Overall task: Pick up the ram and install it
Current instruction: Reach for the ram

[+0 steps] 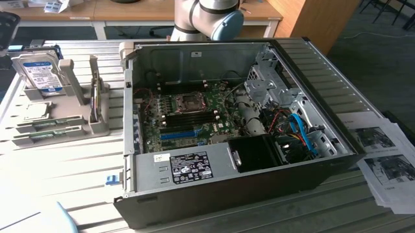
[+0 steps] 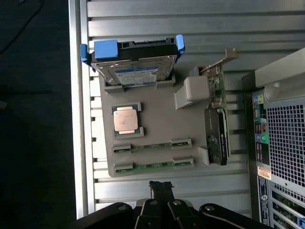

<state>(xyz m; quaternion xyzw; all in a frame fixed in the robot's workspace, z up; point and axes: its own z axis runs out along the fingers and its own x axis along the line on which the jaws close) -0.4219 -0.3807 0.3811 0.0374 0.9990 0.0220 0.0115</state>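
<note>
Ram: thin green stick, in grey tray, twin stick alongside; hand near, closed, holding nothing.

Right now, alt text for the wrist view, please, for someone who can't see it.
The shut gripper hangs by a grey parts holder, closest to two green ram sticks in their slots. The holder also carries a processor, a hard drive in blue rails and an expansion card; the computer case stands beside it.

Robotics lab: robot arm at slatted metal bench, opened computer tower, wooden desks behind.
</note>
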